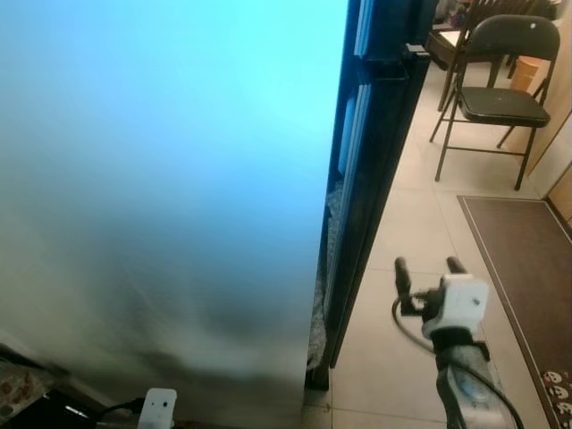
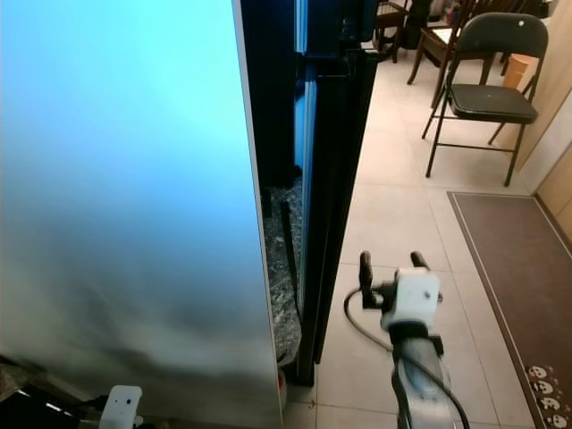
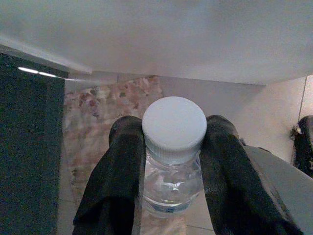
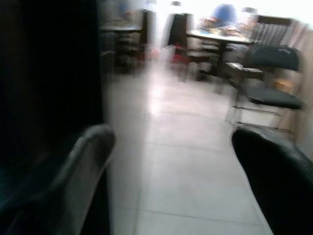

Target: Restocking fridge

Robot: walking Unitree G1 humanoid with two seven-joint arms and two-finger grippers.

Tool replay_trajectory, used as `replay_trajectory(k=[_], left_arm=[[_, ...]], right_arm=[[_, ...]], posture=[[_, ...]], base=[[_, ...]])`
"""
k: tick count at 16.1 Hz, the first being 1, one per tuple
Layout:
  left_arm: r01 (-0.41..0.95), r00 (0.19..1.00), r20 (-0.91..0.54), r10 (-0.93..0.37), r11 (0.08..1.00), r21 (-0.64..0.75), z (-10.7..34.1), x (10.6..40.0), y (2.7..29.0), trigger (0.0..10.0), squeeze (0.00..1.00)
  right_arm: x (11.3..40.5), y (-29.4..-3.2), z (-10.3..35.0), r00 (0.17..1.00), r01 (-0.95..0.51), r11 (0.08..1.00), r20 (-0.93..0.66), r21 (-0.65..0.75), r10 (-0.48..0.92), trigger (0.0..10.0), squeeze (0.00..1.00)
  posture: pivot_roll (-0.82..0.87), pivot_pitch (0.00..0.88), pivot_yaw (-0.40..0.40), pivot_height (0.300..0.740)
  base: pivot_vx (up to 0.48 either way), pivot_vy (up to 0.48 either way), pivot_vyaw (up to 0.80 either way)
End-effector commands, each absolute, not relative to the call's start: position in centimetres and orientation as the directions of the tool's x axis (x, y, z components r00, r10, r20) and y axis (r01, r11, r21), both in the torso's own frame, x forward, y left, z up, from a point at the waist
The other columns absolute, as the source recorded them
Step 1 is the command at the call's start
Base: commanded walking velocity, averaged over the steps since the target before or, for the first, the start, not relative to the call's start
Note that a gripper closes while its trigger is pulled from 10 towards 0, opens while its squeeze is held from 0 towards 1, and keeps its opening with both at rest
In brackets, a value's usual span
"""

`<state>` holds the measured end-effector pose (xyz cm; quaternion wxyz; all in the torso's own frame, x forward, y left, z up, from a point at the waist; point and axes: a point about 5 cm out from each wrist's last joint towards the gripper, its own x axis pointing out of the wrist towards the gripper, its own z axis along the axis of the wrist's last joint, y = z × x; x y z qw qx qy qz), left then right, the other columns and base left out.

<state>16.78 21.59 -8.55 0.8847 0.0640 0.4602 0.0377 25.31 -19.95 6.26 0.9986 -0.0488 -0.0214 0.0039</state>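
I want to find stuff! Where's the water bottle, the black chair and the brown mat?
water bottle (image 3: 174, 128): left wrist view, white cap.
black chair (image 1: 502, 105): left eye view, seat.
brown mat (image 2: 509, 259): right eye view, lower right.

A cyan glow washed the upper face of the fridge door (image 1: 161, 179), fading to murky grey shadow lower down. Daylight fell evenly on the pale floor tiles (image 2: 393, 206). The left wrist view was sharp, the bottle cap (image 3: 174, 127) softly lit from above. The right wrist view was smeared with blur, its background overexposed and one side sunk in darkness.
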Motion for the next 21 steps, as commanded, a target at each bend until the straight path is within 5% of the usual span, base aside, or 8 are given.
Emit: replay_trajectory(k=[1,13,21], left_arm=[[-0.009,0.561,-0.815,0.146,0.985,0.171,-8.5,16.4,22.6,10.0,0.00],[-0.009,0.564,-0.811,0.153,0.984,0.180,-8.4,16.5,22.9,10.0,0.00],[-0.021,0.547,-0.823,0.156,0.985,0.173,-8.8,15.4,23.3,10.0,0.00]], right_arm=[[24.9,-18.4,6.3,0.990,-0.127,0.985,0.040,-0.115,0.133,10.0,0.00],[26.8,-16.4,7.8,0.938,-0.340,0.933,0.030,-0.116,0.345,10.0,0.00],[28.3,-16.5,8.7,0.943,-0.316,0.937,0.058,-0.149,0.327,10.0,0.00]], posture=[[-0.10,0.000,0.041,0.740],[-0.09,0.000,0.043,0.740],[-0.09,0.000,0.023,0.740]], base=[[0.000,0.000,0.00],[0.000,0.000,0.00],[0.000,0.000,0.00]])
